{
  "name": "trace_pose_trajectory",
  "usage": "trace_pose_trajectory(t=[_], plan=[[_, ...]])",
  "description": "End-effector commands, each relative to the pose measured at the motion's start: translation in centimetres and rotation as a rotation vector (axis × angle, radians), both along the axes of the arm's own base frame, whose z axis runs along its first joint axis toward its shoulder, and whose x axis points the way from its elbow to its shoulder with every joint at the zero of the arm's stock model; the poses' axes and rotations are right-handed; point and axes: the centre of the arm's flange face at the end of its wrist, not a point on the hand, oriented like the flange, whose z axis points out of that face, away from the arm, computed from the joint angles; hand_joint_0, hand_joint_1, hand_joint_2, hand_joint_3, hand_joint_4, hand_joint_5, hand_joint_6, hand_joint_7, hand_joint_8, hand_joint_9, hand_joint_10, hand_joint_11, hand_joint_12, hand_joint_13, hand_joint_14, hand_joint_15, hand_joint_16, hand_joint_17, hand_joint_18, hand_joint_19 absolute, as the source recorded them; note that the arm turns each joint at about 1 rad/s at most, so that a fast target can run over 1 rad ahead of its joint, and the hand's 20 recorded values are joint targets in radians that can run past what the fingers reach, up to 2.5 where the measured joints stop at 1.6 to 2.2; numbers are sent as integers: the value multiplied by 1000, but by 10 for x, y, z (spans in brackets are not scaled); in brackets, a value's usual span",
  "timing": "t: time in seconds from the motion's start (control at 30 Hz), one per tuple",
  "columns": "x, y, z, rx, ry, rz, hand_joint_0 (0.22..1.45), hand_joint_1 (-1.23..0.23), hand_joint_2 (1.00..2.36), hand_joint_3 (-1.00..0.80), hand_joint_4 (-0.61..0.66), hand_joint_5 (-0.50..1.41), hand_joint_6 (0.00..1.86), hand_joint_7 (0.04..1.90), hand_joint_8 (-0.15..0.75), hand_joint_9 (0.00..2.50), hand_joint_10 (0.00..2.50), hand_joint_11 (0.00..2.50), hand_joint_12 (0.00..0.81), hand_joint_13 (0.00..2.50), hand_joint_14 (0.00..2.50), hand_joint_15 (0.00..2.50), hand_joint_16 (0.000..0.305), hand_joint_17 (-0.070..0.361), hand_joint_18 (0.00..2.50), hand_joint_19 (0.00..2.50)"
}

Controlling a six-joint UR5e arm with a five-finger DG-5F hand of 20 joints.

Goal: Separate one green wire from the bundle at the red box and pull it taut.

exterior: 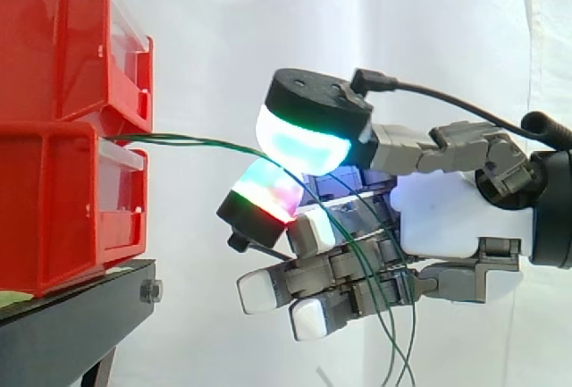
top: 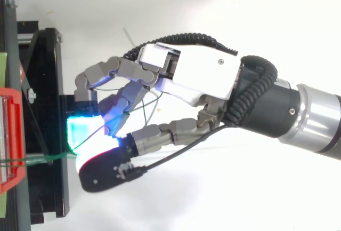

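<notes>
- The hand (exterior: 447, 213) pinches the green wires (exterior: 192, 142) between two glowing pads (exterior: 302, 144), just ahead of its palm.
- Several strands reach the pads from the red bins (exterior: 63, 128) beyond the fingertips, so I cannot tell whether one is singled out.
- Slack hangs below the palm, so the wire probably has yet to be pulled taut.

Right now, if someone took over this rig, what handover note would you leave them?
Hand: thumb and a finger pinched on the green wires, just out from the red bins.
Wires: leave the gap between the bins, run nearly straight to the fingers, then hang loose past the palm.
Done: bundle caught.
Left: several strands seem pinched together; single one out, pull it taut.
</notes>
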Motion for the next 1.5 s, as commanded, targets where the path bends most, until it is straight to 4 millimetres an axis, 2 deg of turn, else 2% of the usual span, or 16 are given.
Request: trace_pose_trajectory(t=[0.0, 0.13, 0.3, 0.43, 0.5, 0.6, 0.7, 0.87, 1.0, 1.13, 1.2, 1.27, 1.37, 1.47], plan=[[0, 0, -1, -1, 3, 0, 650, -892, 1001, -486, 156, -149, 915, 1140, 288, 1077, 24, 836, 378, 808, 20, 516, 53, 119, 737, 618], [0, 0, -1, -1, 3, 0, 612, -846, 1000, -500, 173, -145, 914, 1142, 287, 1097, 22, 841, 378, 817, 22, 518, 53, 119, 741, 627], [0, 0, 0, -2, 2, 0, 544, -701, 1000, -500, 176, -140, 911, 1144, 302, 1122, 24, 822, 392, 836, 20, 520, 55, 124, 765, 636], [0, 0, 0, -2, 2, 0, 559, -654, 1000, -500, 173, -138, 906, 1148, 294, 1134, 24, 817, 388, 844, 20, 517, 54, 122, 763, 639], [0, 0, 0, -2, 2, 2, 587, -600, 1005, -446, 171, -136, 904, 1154, 290, 1140, 22, 810, 386, 847, 20, 520, 53, 120, 764, 653], [0, 0, 0, -1, 2, 2, 590, -599, 1012, -356, 161, -134, 901, 1175, 293, 1146, 24, 821, 386, 850, 20, 525, 53, 120, 767, 662], [0, 0, 0, 0, 0, 0, 588, -609, 1016, -293, 160, -134, 899, 1192, 297, 1139, 22, 812, 390, 852, 21, 530, 54, 121, 772, 671], [1, -1, 3, 3, -4, 1, 598, -734, 1018, -217, 151, -142, 901, 1199, 296, 1093, 24, 794, 389, 836, 20, 528, 54, 122, 767, 661], [1, 0, 3, -1, 14, 5, 625, -877, 1009, -385, 170, -162, 908, 1147, 284, 1013, 23, 800, 376, 783, 20, 525, 54, 122, 720, 627], [-1, -1, 2, -5, 31, 5, 622, -918, 1000, -500, 169, -164, 910, 1119, 279, 984, 24, 770, 376, 764, 22, 510, 54, 122, 706, 609], [-2, -1, 2, -6, 37, 5, 592, -919, 1000, -500, 170, -164, 911, 1106, 282, 983, 25, 776, 377, 761, 22, 513, 54, 122, 708, 616], [-3, 0, 0, -6, 48, 8, 554, -883, 1000, -500, 173, -161, 910, 1092, 285, 988, 25, 761, 382, 767, 21, 508, 55, 125, 716, 610], [-3, -1, 1, 7, 53, 7, 474, -691, 1000, -500, 176, -152, 890, 1098, 309, 1040, 22, 745, 411, 803, 19, 509, 60, 136, 758, 624], [-1, -1, 7, 13, 44, 6, 474, -586, 1000, -500, 179, -150, 871, 1081, 318, 1055, 22, 734, 422, 821, 18, 512, 61, 137, 775, 642]])
